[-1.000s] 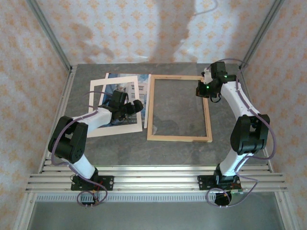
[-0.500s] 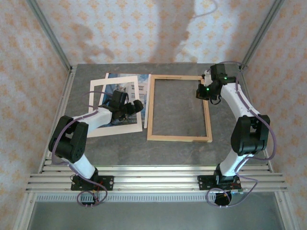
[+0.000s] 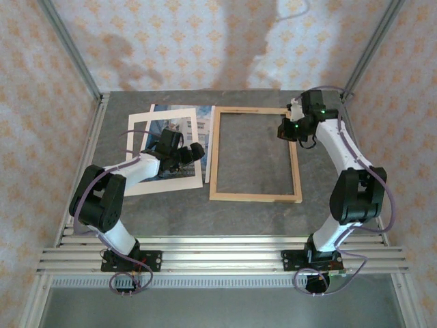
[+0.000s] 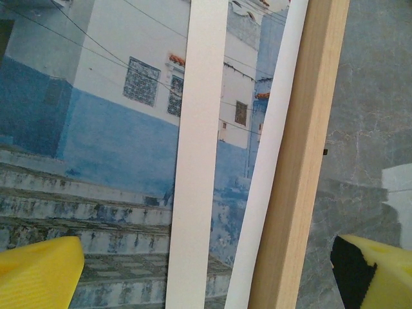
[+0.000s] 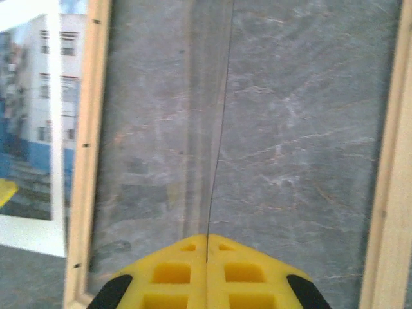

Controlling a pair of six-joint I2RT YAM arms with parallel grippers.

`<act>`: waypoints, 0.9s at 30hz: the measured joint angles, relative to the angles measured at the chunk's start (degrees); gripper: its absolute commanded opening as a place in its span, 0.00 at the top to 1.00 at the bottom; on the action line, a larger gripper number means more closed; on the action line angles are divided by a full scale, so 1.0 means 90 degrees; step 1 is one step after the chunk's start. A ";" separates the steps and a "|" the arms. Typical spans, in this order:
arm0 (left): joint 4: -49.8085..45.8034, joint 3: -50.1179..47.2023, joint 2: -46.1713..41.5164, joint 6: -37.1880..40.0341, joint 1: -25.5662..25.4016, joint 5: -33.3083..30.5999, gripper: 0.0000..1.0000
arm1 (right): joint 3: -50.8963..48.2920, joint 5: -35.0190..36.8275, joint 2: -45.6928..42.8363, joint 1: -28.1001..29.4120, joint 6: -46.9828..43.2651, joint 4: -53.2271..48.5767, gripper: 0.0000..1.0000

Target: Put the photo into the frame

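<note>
The photo [image 3: 171, 130], a white building in blue tones, lies left of centre under a cream mat [image 3: 164, 184]. It is close up in the left wrist view [image 4: 96, 129] and at the left of the right wrist view [image 5: 38, 96]. The light wooden frame [image 3: 254, 198] lies flat in the middle, its left rail [image 4: 302, 161] beside the photo's white edge. My left gripper [image 3: 193, 152] hangs open, with its fingers astride the mat strip [image 4: 196, 161] and that rail. My right gripper [image 3: 290, 128] is over the frame's upper right, shut on a thin clear sheet [image 5: 219, 116] seen edge-on.
The grey stone-look table [image 3: 259, 150] shows through the frame's opening. Patterned walls and metal posts [image 3: 75, 61] close in the back and sides. An aluminium rail bed [image 3: 218, 256] carries both arm bases at the near edge.
The right wrist has drifted slightly to the right near the frame's upper right corner. The left arm, the photo and the frame have not moved.
</note>
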 measured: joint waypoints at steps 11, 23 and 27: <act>0.0257 0.0075 0.0075 -0.0155 0.0189 0.0192 0.00 | 0.1277 -0.1462 -0.0282 0.0304 0.0396 0.0032 1.00; 0.0525 -0.0525 -0.0265 -0.0265 0.0899 0.0265 0.00 | 0.4129 -0.2283 0.0986 0.1528 0.0833 0.0068 1.00; 0.0576 -0.0697 -0.0335 -0.0325 0.1054 0.0267 0.00 | 0.4153 -0.2424 0.1236 0.1705 0.0935 0.0092 1.00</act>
